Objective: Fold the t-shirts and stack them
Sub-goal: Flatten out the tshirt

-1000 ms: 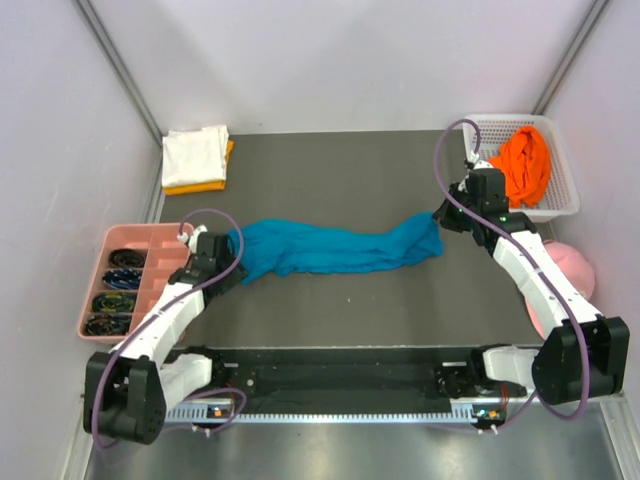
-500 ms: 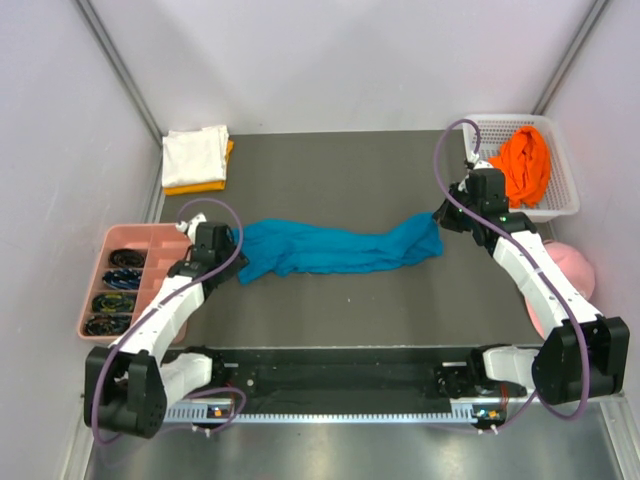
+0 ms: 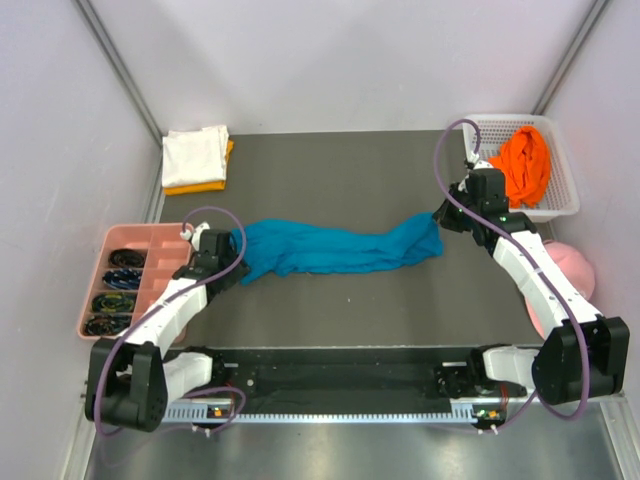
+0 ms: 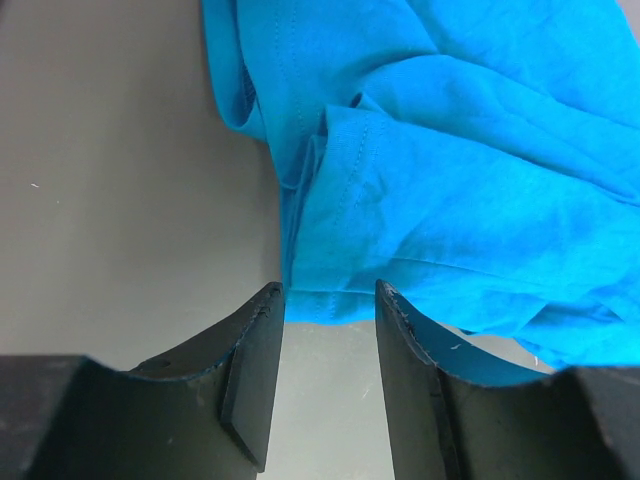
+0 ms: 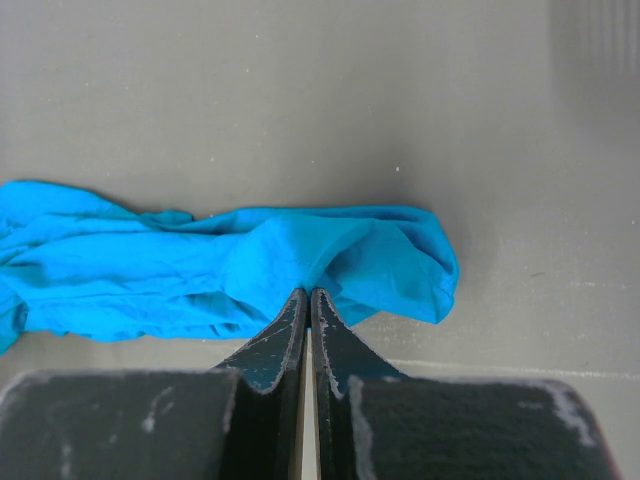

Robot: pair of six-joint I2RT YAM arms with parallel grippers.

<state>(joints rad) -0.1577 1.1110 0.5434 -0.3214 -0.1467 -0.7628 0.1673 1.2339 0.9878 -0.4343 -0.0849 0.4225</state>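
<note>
Left fingers (image 4: 250, 370) parted, tips just at the hem of the teal-blue t-shirt (image 3: 335, 248), nothing gripped. Right fingers (image 5: 280, 345) clenched on a pinch of that shirt's right end. Shirt bunched lengthwise across the middle of the table (image 3: 330, 170), between both arms. White t-shirt (image 3: 195, 152) folded atop the yellow-orange t-shirt (image 3: 195, 187) at the far left corner; bright orange t-shirt (image 3: 525, 165) in the basket (image 3: 565, 190).
</note>
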